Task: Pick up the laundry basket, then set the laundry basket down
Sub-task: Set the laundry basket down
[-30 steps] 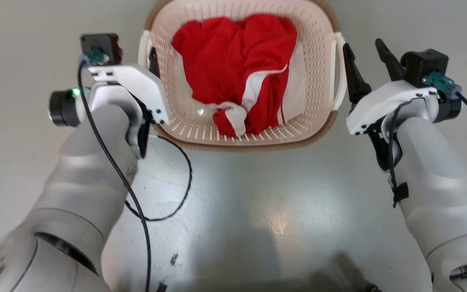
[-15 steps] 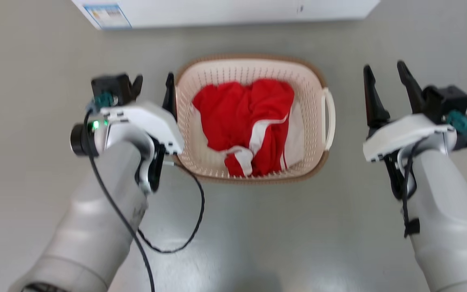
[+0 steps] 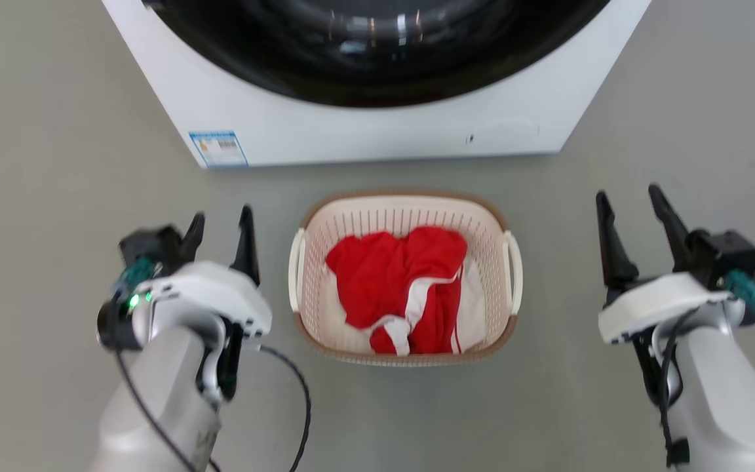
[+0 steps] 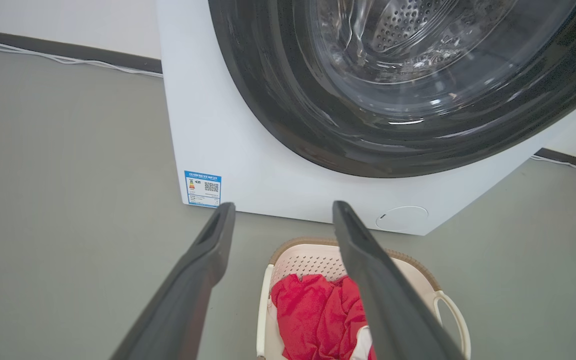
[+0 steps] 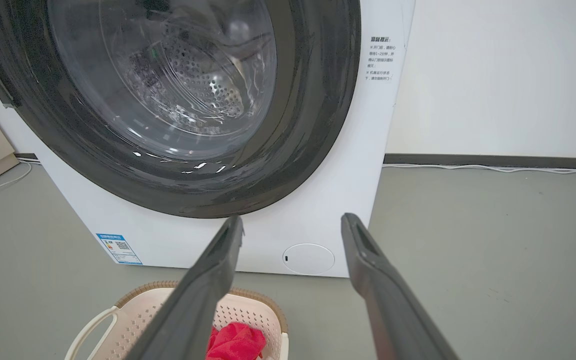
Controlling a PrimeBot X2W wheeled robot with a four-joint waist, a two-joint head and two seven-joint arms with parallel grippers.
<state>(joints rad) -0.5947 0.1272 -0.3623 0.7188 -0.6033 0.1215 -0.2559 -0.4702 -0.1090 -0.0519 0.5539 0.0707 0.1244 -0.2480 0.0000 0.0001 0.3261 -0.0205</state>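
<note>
The basket (image 3: pixel 390 216) is seen on the floor (image 3: pixel 37 196) just before the washer (image 3: pixel 377 134), with a red garment (image 3: pixel 390 275) heaped inside. The left gripper (image 3: pixel 222 214) and right gripper (image 3: pixel 628 193) are held wide open and empty, clear of its handles. If a lift is tried, a thin handle could be missed or caught unevenly, and the basket tipped or knocked against the washer.
</note>
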